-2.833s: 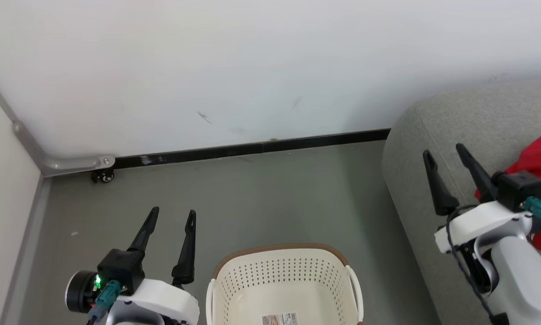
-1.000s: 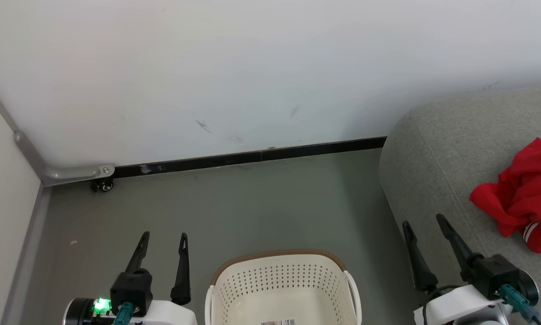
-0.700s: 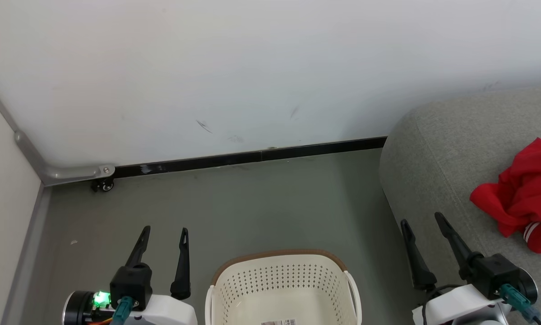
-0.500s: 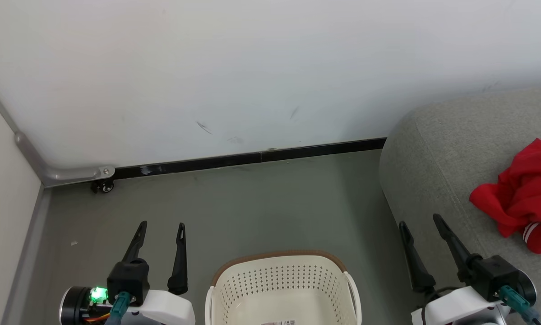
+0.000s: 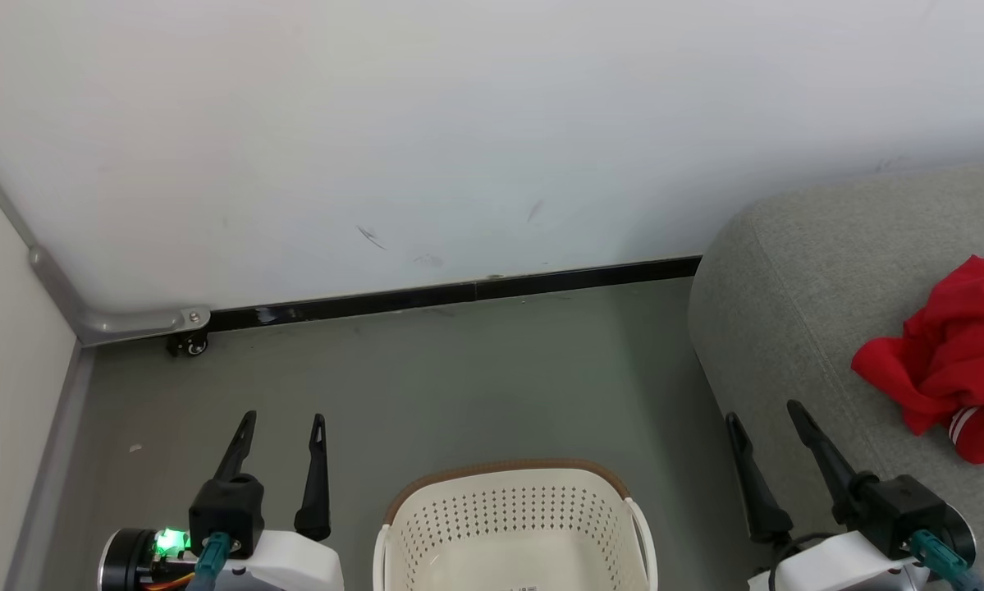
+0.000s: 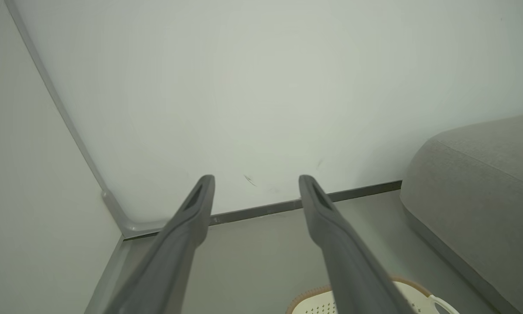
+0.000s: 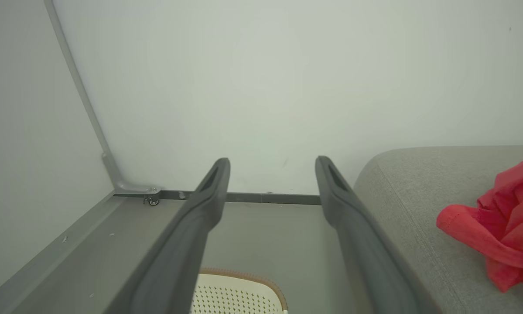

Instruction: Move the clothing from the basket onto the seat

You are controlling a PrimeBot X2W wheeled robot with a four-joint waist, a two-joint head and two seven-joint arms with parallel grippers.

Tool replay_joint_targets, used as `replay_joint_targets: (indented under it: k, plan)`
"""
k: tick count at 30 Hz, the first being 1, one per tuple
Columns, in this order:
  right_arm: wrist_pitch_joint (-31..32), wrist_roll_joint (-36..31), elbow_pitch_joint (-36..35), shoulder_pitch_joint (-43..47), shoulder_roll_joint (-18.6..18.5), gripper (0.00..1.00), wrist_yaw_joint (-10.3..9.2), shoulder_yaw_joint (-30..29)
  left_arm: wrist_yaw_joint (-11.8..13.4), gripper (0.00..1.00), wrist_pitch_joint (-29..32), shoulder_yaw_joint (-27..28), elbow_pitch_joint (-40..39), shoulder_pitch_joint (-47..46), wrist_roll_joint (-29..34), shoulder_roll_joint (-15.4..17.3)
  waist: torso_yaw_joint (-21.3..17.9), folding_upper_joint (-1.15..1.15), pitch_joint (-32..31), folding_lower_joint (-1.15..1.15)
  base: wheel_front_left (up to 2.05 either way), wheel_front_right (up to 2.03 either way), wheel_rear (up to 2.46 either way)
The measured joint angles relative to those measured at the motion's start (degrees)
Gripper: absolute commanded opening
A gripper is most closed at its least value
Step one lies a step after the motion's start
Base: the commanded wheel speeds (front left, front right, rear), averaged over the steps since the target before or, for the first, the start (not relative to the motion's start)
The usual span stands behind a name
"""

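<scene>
The red clothing (image 5: 955, 361) lies bunched on the grey seat (image 5: 803, 279) at the right edge, with white stripe trim along its lower hem. In the right wrist view the clothing (image 7: 501, 222) rests on the seat (image 7: 418, 196). The cream basket (image 5: 514, 525) stands on the floor at bottom centre, and the part of its inside in view holds nothing. My left gripper (image 5: 281, 420) is open to the basket's left, fingers pointing at the wall. My right gripper (image 5: 762, 413) is open by the seat's front edge, left of the clothing and apart from it.
A white wall with a black baseboard (image 5: 459, 291) runs across the back. A grey metal rail with a small caster (image 5: 186, 345) sits in the left corner. Grey floor (image 5: 459, 377) lies between basket and wall. The basket rim (image 6: 401, 288) shows in the left wrist view.
The right gripper has drawn back from over the seat and dropped low since the earliest frame, uncovering the clothing. Over the last second both grippers shifted only slightly; the camera tilted a little.
</scene>
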Motion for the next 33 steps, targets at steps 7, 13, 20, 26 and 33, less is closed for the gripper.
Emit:
replay_joint_targets:
  k: [7, 13, 20, 26, 33]
  plan:
    - [0.09, 0.09, -0.77, 0.21, 0.01, 1.00, 0.00, -0.02, 0.09, 1.00, 0.00, 0.46, 0.53, 0.00, 0.00, -0.08, 0.11, 0.00, -0.01, 0.00, 0.00, 0.00, 0.00]
    - [0.51, 0.18, -1.12, 0.34, 0.01, 1.00, 0.00, -0.10, 0.15, 1.00, 0.00, 0.59, 0.65, 0.00, 0.00, -0.22, 0.19, 0.00, 0.01, 0.00, 0.00, 0.00, 0.00]
    - [0.58, 0.56, -1.52, 0.45, 0.02, 1.00, 0.00, -0.48, 0.36, 1.00, 0.00, 0.71, 1.41, 0.00, 0.00, -0.52, 0.39, 0.00, 0.15, 0.00, 0.00, 0.00, 0.00]
    - [0.59, 0.57, -1.78, 1.04, 0.04, 1.00, 0.00, -0.55, 0.42, 1.00, 0.00, 0.91, 1.54, 0.00, 0.00, -0.64, 0.72, 0.00, 0.30, 0.00, 0.00, 0.00, 0.00]
    - [1.01, 0.58, -2.04, 1.04, 0.08, 1.00, 0.00, -0.49, 0.59, 1.00, 0.00, 0.99, 2.16, -0.01, 0.00, -0.73, 1.11, 0.00, 0.45, 0.00, 0.00, 0.00, 0.00]
